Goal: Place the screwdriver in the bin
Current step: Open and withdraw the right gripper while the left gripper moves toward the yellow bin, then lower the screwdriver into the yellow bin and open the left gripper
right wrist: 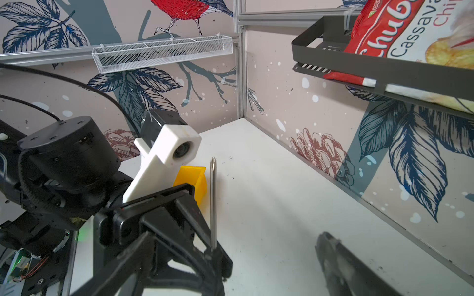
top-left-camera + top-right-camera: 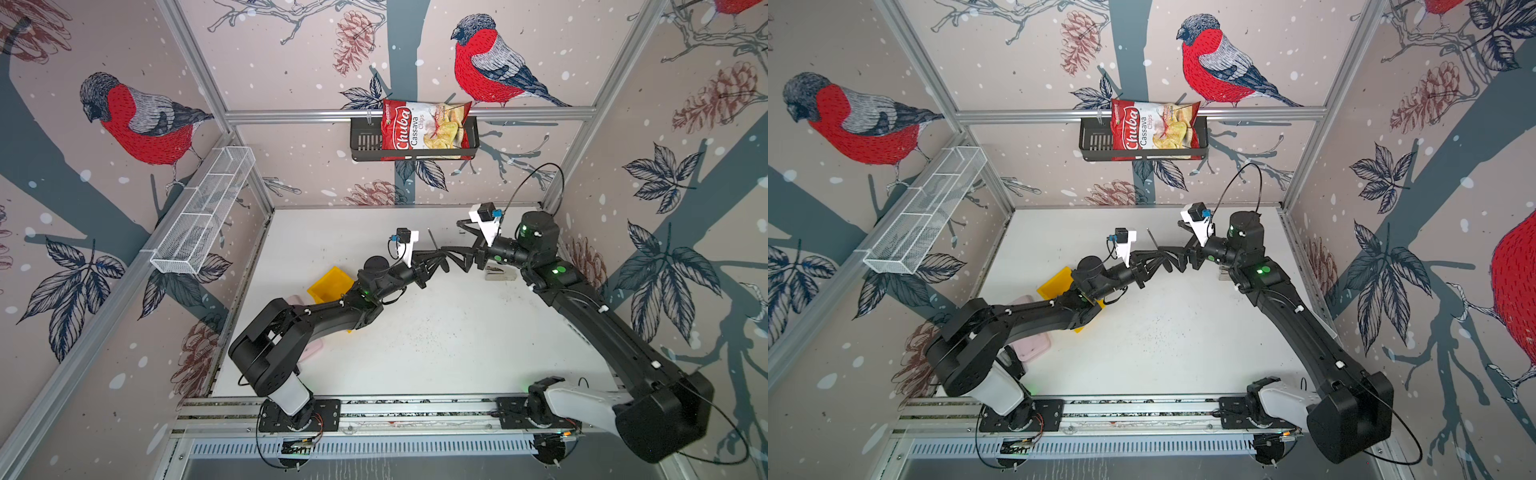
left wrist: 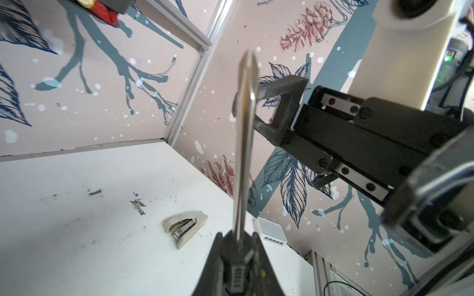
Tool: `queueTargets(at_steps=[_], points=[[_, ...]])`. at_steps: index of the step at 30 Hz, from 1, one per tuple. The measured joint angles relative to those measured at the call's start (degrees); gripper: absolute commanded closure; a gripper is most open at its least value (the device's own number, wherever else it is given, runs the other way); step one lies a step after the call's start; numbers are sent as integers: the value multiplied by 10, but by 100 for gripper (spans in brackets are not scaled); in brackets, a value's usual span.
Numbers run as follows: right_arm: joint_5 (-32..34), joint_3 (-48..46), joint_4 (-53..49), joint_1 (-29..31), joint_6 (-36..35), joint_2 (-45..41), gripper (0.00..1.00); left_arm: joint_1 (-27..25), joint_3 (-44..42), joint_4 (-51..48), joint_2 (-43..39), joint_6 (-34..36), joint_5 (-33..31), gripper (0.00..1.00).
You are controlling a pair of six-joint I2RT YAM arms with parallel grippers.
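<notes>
Left wrist view: we noted the left gripper (image 3: pixel 237 238) pinching the screwdriver (image 3: pixel 243 153), shaft upward, held above the table, right of the bin (image 2: pixel 328 282). The right gripper (image 2: pixel 453 239) stood spread, just beside.

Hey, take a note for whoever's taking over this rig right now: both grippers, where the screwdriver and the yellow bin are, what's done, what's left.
Left gripper: shut on the lower end of the screwdriver, shaft pointing up, held above the table.
Right gripper: open, holding nothing, close beside the shaft.
Bin: on the table, down-left of the left gripper in both top views.
Done: screwdriver is off the table, in the left gripper alone.
Left: carry it over the bin and release it inside.
</notes>
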Motion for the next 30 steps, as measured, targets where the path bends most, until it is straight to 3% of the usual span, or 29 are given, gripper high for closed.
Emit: queueTargets(at_steps=[10,17,23,30], points=[[10,-15,-11,47,-64,-10,0,7,-95,-106,-145,4,-99,100],[22,-11,-32,105,-98,14,1,19,-123,-268,-262,-23,-205,100],[37,13,-47,157,-127,51,1,54,-131,-407,-326,-78,-277,100],[67,36,-68,210,-156,96,1,131,-110,-551,-335,-139,-297,100]])
